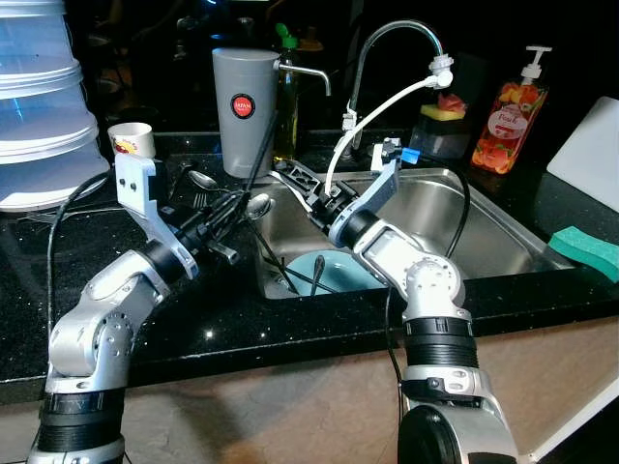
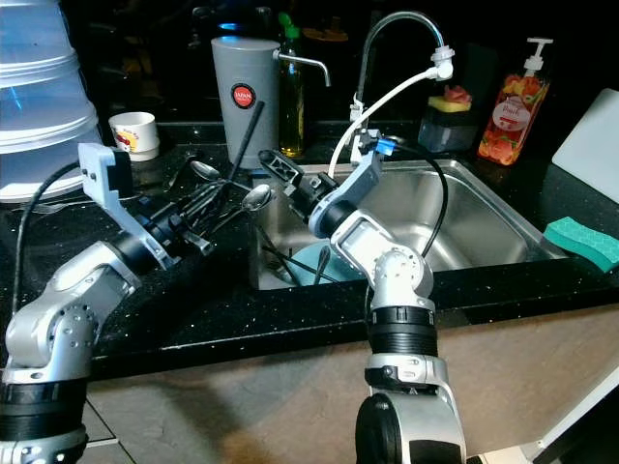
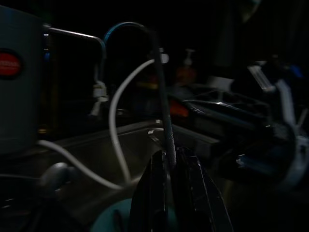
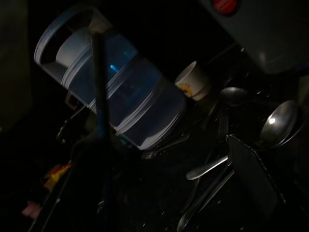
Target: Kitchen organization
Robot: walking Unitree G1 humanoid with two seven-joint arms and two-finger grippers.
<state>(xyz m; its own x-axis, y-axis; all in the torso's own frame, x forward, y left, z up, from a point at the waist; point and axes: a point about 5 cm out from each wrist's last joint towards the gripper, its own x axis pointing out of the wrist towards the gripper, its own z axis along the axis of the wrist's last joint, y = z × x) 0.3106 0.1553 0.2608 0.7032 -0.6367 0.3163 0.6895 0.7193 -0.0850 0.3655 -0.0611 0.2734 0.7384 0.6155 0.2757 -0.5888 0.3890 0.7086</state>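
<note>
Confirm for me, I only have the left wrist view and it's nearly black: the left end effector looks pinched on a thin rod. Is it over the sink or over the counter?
Observer: Counter. The left end effector hangs over the black counter, beside the left rim of the sink. The rod leans up towards the grey canister.
Operator: What's under it?
Observer: Loose spoons and forks lie on the counter there.
Operator: Where's the right arm?
Observer: The right end effector reaches across the sink's left corner towards that cutlery. Its fingers stand open.
Operator: Anything in the basin?
Observer: A light blue dish, below the right forearm.
</note>
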